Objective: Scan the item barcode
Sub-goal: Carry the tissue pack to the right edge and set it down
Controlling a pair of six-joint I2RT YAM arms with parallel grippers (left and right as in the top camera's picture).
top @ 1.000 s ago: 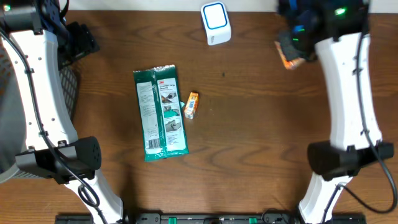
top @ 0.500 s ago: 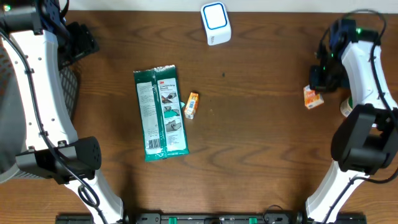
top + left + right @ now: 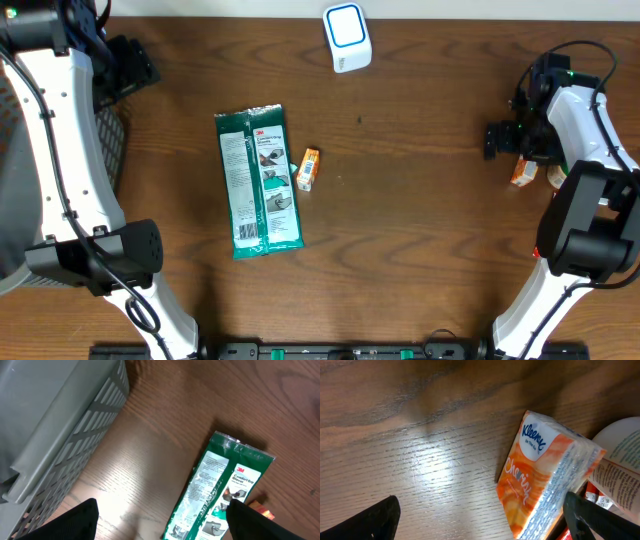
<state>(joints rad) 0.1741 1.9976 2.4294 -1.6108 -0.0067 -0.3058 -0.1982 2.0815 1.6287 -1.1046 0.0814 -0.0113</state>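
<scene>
A grey slatted basket point(image 3: 105, 140) sits at the desk's left edge, where the left gripper point(image 3: 162, 510) hovers with jaws spread wide, grasping nothing. A green 3M glove package point(image 3: 258, 182) lies flat left of centre, a small orange box point(image 3: 308, 168) just beside it. The white scanner point(image 3: 346, 37) stands at the far edge. Near the right edge, the right gripper point(image 3: 503, 138) is splayed open above the orange Kleenex tissue pack point(image 3: 545, 480), which lies free on the desk beside a white container point(image 3: 620, 440).
</scene>
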